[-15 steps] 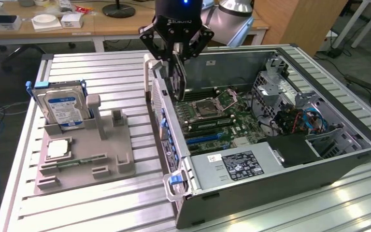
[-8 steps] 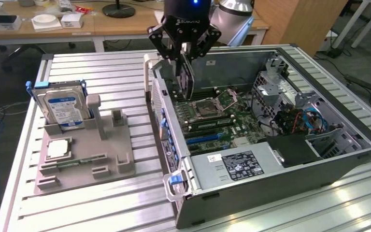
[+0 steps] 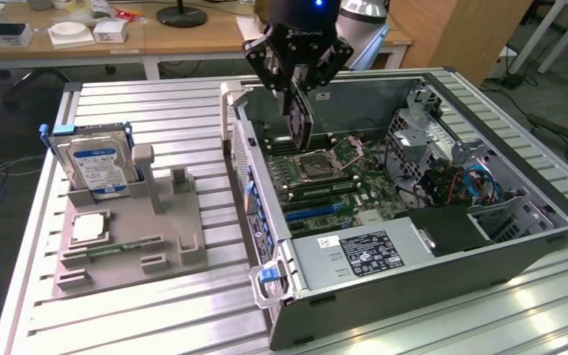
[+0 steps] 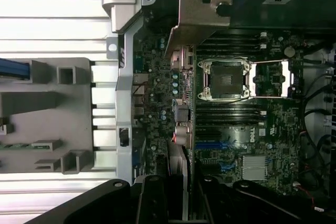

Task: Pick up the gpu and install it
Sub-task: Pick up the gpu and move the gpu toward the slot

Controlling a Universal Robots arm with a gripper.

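Observation:
My gripper [image 3: 301, 90] hangs over the back left part of the open computer case [image 3: 506, 111], shut on the gpu [image 3: 300, 122]. The dark card hangs edge-down from the fingers, a little above the motherboard [image 3: 336, 177]. In the wrist view the gpu [image 4: 199, 19] appears edge-on, silver bracket farthest from the camera, running beside the CPU socket [image 4: 228, 80] and along the case's rear wall. The gripper [image 4: 181, 200] clamps the card's near edge between its black fingers [image 4: 152, 203].
A grey fixture tray [image 3: 166, 222] lies at the exterior view's left on the slatted metal table. It holds an upright hard drive [image 3: 97, 163], a small chip [image 3: 86, 228] and a memory stick [image 3: 116, 248]. Inside the case are a power supply [image 3: 363, 255] and cables [image 3: 461, 181].

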